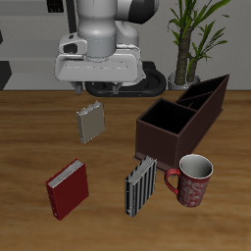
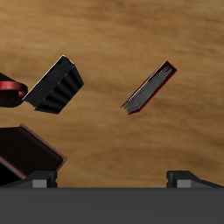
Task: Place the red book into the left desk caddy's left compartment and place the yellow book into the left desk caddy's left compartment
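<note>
Surface: one wooden table (image 1: pixel 29 127), brown grain. Behind the back edge you've got a potted plant (image 1: pixel 186 39) and a dim room, details unclear.

Arm: it sits at the table's back, wrist pointing down, and the gripper (image 1: pixel 98 87) hangs above the back-centre of the table. In the wrist view the gripper (image 2: pixel 115 178) shows two fingertips (image 2: pixel 39 180) set well apart with only bare wood between them. The pincer is spread wide and holding nothing.

Count: three books, one caddy, one mug, one plant.

- The yellow book (image 1: pixel 90 122) lies on the table just forward of the gripper, skewed to the table edges. It is apart from everything else and does not show in the wrist view.
- The red book (image 1: pixel 68 189) stands upright near the table's front edge, well apart from the caddy. The wrist view catches the red book (image 2: pixel 149 88) edge-on, with a red cover line and a pale page edge.
- A striped book (image 1: pixel 140 184) sits beside the red book, grey and black, near the front edge. Striped book (image 2: pixel 54 86) is also seen from the wrist.
- The left desk caddy (image 1: pixel 157 137) runs diagonally from mid-table toward the back, open-topped, with nothing inside that I can see. A corner of it (image 2: pixel 26 156) shows in the wrist view.
- The left compartment (image 1: pixel 208 92) is its far end, with the slanted panel.
- The red patterned mug (image 1: pixel 193 180) stands upright just in front of the caddy's near end, close beside the striped book. Its handle (image 2: pixel 9 87) clips into the wrist view.
</note>
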